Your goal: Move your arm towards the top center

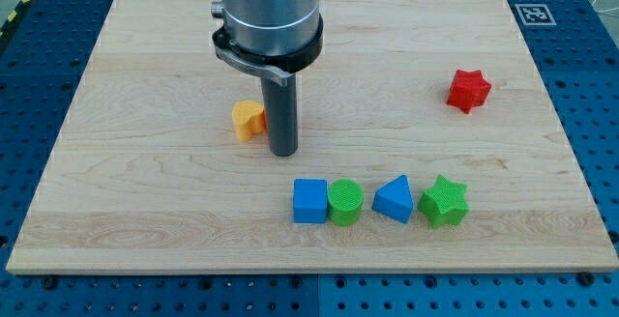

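Rod and nothing more made up my tool, so it had no jaws to open and held nothing; my tip [282,152] rested on the board [145,66], a little left of the board's middle. Just to the view's left of the rod sat the orange block [248,120], a rounded, heart-like shape, so close that I could not tell whether the two touched. Below my tip and slightly right, four blocks stood in a row: blue cube [310,201] and green cylinder [345,202] touching, then the blue wedge [394,199] and green star [444,201] pressed close together, with a small gap between the pairs. That row lay near the board's bottom edge but clear of my tip. The red star [469,90] stood alone, well apart toward the view's right. Top center of the board, the place I was to head for, sat mostly behind my arm's grey housing [268,13]; bare wood showed on both sides of it along the top edge. A square marker [534,13] lay at the top right corner.
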